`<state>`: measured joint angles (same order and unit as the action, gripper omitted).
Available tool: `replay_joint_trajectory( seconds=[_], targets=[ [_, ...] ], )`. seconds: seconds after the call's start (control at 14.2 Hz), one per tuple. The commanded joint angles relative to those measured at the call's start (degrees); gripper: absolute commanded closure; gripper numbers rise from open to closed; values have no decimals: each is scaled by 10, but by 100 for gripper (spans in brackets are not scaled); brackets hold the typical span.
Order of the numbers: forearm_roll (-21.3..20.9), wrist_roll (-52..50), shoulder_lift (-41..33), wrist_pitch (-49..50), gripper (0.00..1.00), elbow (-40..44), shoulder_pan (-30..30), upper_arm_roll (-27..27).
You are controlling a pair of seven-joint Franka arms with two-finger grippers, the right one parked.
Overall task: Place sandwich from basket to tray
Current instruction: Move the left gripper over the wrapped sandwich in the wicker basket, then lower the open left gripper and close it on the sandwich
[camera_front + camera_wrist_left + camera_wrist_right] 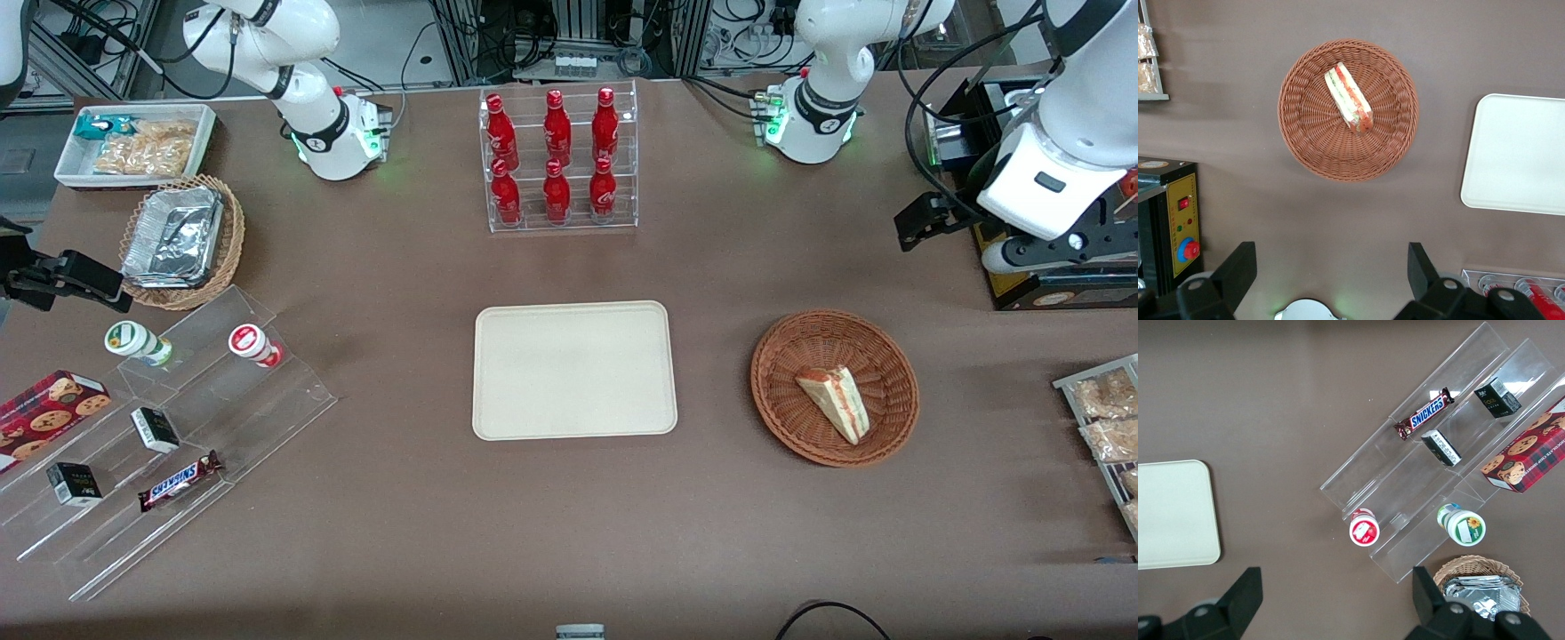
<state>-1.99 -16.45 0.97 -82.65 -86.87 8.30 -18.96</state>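
The sandwich [836, 400], a pale bread wedge with red and green filling, lies in the round reddish-brown wicker basket [782, 373]. Both show in the left wrist view: the sandwich [1348, 97] and the basket [1311, 127]. The cream tray [573, 369] lies bare beside the basket, toward the parked arm's end; it also shows in the left wrist view [1518, 153]. My left gripper [920, 222] hangs high above the table, farther from the front camera than the basket, toward the working arm's end. It is open wide and holds nothing [1330, 267].
A clear rack of red bottles [558, 160] stands farther from the camera than the tray. A black control box [1049, 284] sits under the gripper's arm. Bagged snacks [1107, 427] lie at the working arm's end. Acrylic steps with snacks [169, 427] and a foil basket [182, 240] sit at the parked arm's end.
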Motion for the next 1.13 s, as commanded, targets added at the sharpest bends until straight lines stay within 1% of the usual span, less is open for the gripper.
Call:
replay_joint_trajectory(
  seconds=[0.0, 0.14, 0.28, 0.42, 0.49, 0.64, 0.92, 0.99, 1.06],
  targets=[
    [8, 7, -6, -8, 0, -8, 8, -6],
    [8, 6, -5, -8, 0, -12, 9, -3],
    [0, 4, 2, -15, 0, -49, 11, 0],
    [2, -2, 24, -69, 0, -94, 11, 29],
    [1, -3, 38, -101, 0, -116, 10, 33],
    [1, -24, 81, -157, 0, -128, 10, 34],
    [-6, -151, 176, -232, 0, -128, 7, 34],
    [-10, -190, 191, -240, 0, -130, 7, 34],
    [-23, -218, 203, -245, 0, -131, 7, 34]
  ],
)
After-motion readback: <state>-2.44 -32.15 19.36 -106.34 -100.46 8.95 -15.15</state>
